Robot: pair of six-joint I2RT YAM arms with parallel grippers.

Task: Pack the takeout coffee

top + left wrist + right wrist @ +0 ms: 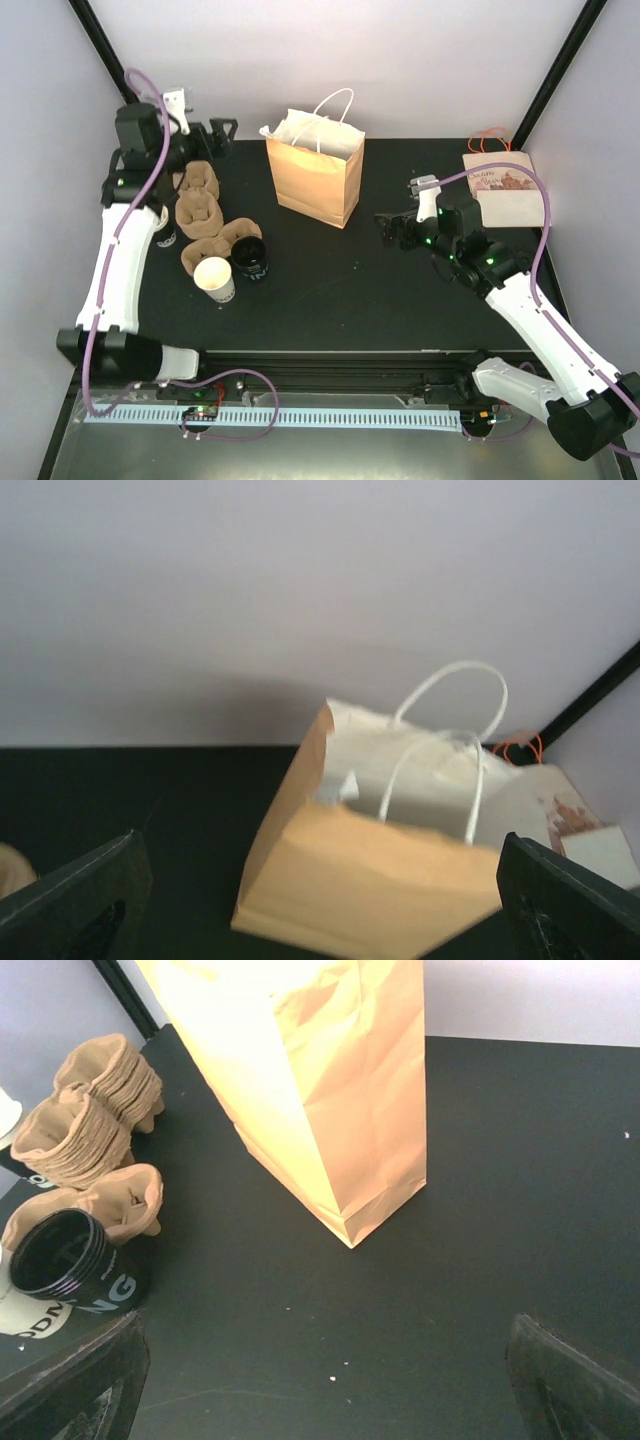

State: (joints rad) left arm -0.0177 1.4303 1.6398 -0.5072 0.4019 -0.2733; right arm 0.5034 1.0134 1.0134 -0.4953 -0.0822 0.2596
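L gripper (pixel 207 128): raised over far-left table corner, jaws spread wide, nothing between them; wrist view looks toward the bag. Below it, stack of pulp carriers (pixel 198 203), nested, with one loose carrier (pixel 222 237) just nearer, touching the black cup (pixel 250 258). White cup (pixel 215 278) stands beside the black cup, both near L edge, no lids seen; contents cannot be told. Judgement: cups are light, thin-walled, prone to crush and tip; take around mid-wall w/ gentle squeeze, not at the rim. Carriers are light, stiff but rough moulded fibre; pinch an outer rim or centre ridge, and expect nested ones to stick together. Paper bag (pixel 315 172): centre-rear, upright, mouth open, white handles (pixel 338 103) up. Judgement: light, soft-sided, likely to slide or fold if nudged; steady one wall while loading. R gripper (pixel 390 228): low, right of bag, pointing at its side, jaws fully apart, empty. Flat printed bag (pixel 500 187) lies at far-R edge, well apart.
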